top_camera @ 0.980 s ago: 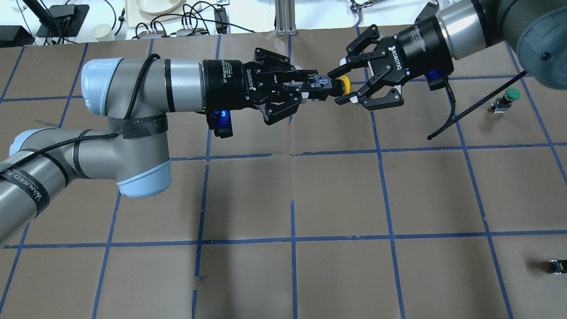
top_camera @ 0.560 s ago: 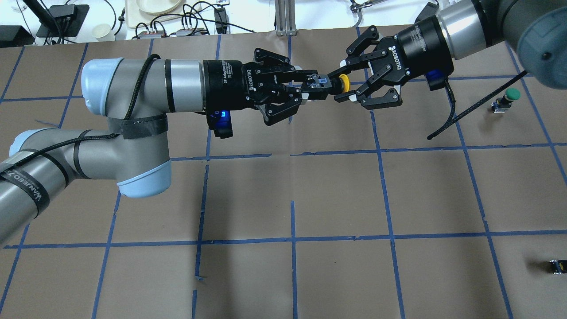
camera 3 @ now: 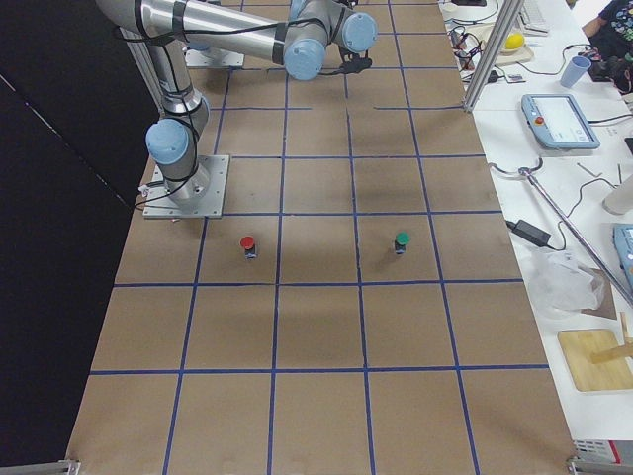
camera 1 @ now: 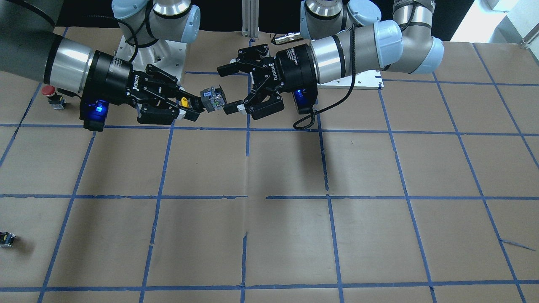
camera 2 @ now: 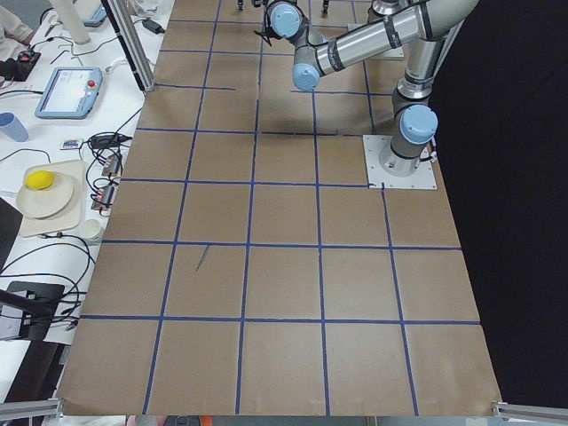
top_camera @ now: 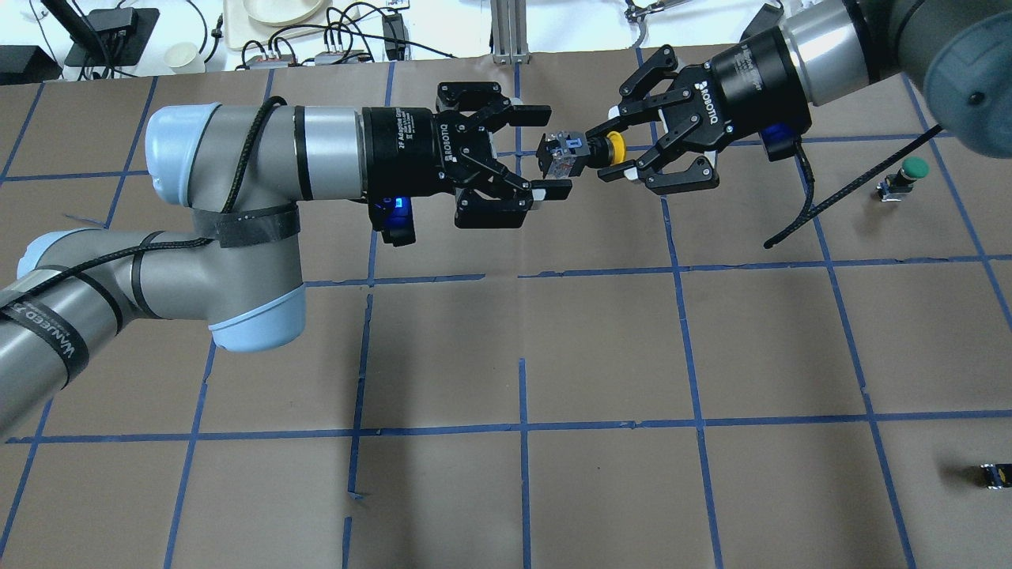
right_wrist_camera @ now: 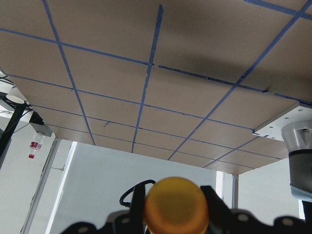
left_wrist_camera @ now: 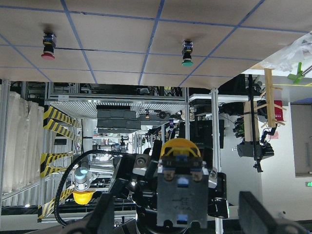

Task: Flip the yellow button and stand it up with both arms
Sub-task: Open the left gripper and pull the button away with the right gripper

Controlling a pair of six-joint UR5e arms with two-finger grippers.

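Overhead exterior is showing the hand-over step, upper centre of the frame: the right gripper [top_camera: 598,153] is clenching the yellow button [top_camera: 575,150] by its cap end in mid-air, the left gripper [top_camera: 558,152] is gaping around its body — next is probably calling for turning it cap-up onto the table [top_camera: 601,348].

The button [top_camera: 573,154] is held in the air over the table's far middle, lying sideways. Its round yellow cap points at the right gripper [top_camera: 607,152], whose fingers are closed on it at the cap. Its boxy black-and-grey body, with a blue and clear end, points at the left gripper [top_camera: 553,152], whose fingers are spread wide on either side of that end, apart from it. The left arm [top_camera: 237,150] and right arm [top_camera: 830,47] reach in level from opposite sides, grippers facing.
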